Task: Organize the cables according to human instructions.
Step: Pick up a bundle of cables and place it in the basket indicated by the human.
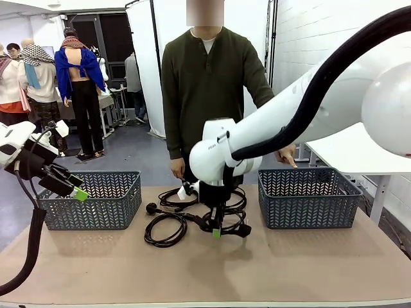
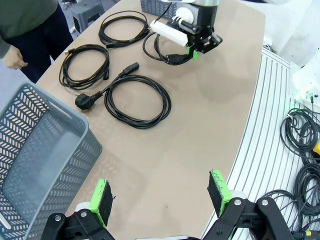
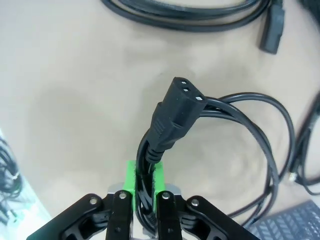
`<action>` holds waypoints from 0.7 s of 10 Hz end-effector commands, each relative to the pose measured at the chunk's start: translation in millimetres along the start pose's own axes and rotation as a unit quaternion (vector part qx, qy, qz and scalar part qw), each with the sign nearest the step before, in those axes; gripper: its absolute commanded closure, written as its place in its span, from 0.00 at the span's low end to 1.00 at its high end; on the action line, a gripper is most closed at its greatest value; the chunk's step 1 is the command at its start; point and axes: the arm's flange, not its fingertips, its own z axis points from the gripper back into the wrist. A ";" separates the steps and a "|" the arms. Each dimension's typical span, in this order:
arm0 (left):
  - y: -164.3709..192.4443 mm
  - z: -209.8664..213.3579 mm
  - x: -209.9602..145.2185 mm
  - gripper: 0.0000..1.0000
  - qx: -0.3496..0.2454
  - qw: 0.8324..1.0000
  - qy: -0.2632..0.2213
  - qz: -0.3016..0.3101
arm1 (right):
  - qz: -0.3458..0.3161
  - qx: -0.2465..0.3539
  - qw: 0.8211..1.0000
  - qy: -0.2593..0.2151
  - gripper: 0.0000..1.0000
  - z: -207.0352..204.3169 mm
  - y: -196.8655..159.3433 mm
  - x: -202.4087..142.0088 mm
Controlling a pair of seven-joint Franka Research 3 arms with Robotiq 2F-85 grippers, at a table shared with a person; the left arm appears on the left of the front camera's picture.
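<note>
As the right pincer (image 3: 145, 176) is shut on one thin black looped cable (image 3: 175, 114), neighbouring coils (image 3: 200, 20) could be snagged and dragged along.

Small print on the right arm (image 1: 212, 147) is illegible.

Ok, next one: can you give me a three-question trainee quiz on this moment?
1. True or false: the right gripper is shut on a cable.
2. How many baskets stand on the table?
3. The left gripper is: A) open, holding nothing; B) shut on a plug; C) down inside a basket.
Key: 1 true; 2 two; 3 A.
</note>
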 end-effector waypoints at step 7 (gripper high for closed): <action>3.6 -0.2 -0.8 0.00 -0.007 1.000 -0.008 -0.008 | 0.080 0.003 0.996 0.036 1.00 161.9 -18.5 -64.3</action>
